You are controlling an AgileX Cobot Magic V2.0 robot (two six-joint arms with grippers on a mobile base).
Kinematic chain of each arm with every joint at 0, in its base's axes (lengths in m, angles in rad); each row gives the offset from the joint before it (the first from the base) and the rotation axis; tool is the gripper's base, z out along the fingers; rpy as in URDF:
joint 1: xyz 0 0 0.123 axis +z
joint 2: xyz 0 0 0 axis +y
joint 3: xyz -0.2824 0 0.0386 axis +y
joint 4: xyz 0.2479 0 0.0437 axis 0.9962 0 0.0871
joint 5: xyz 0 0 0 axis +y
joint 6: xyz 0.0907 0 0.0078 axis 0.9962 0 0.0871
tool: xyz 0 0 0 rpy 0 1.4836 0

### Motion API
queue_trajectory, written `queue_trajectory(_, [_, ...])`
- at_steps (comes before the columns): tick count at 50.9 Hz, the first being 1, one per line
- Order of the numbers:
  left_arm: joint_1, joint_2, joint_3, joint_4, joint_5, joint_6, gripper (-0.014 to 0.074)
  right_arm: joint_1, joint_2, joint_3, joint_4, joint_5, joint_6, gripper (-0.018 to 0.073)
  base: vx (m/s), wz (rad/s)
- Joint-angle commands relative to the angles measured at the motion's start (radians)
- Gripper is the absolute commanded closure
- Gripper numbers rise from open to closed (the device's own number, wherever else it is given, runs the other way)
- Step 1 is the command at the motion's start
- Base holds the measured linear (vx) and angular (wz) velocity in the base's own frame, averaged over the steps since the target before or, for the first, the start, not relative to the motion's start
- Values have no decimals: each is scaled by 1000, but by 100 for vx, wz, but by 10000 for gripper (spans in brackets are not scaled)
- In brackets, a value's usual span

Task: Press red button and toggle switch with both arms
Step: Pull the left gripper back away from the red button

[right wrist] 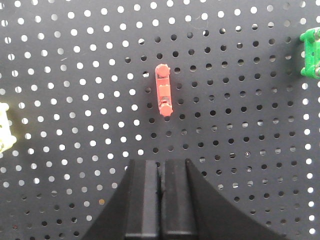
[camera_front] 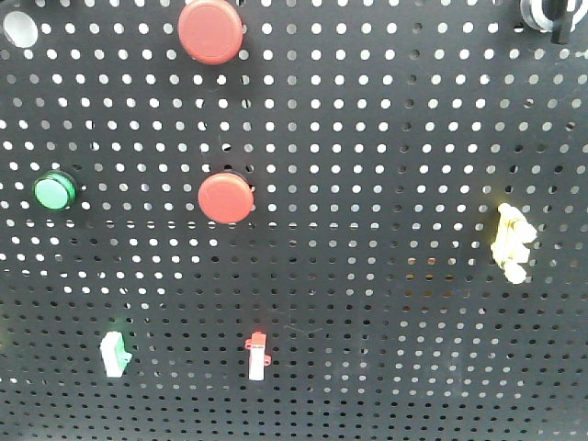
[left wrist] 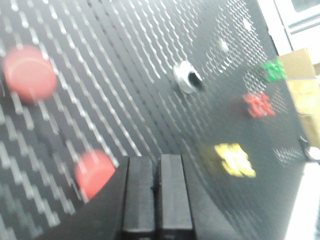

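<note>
While left gripper (left wrist: 156,167) and right gripper (right wrist: 161,170) sit closed (empty), red button (camera_front: 212,30) crowds view's top edge.

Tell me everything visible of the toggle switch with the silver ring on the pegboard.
The toggle switch is a round fitting: a silver-white, metal-looking ring around a black lever knob, mounted on the black perforated board. In the front view it sits at the top right corner, cut off by the frame edge. The left wrist view shows it whole but blurred, so the lever's position cannot be told. Nothing touches it.
</note>
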Motion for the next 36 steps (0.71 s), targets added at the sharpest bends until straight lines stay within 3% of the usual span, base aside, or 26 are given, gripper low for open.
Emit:
queue_trajectory(1, [1, -74, 91, -32, -134, -22, 595, -7, 20, -34, -2, -60, -5, 559, 0, 0])
queue_trajectory(9, [1, -210, 328, -31, -282, -93, 595, -7, 20, -51, -11, 3, -22, 559, 0, 0])
queue_trajectory(19, [1, -300, 507, -32, -344, -152, 595, 0, 76, -184, 18, 100, -100, 559, 0, 0])
queue_trajectory(20, [1, -314, 552, -33, -344, -183, 595, 35, 143, -274, 127, 135, -143, 559, 0, 0])
queue_trajectory(25, [1, -312, 562, -35, -335, -200, 595, 80, 217, -350, 266, 162, -241, 559, 0, 0])
queue_trajectory(36, [1, -312, 559, -37, -345, -199, 595, 218, 392, -479, 683, 182, -671, 559, 0, 0])
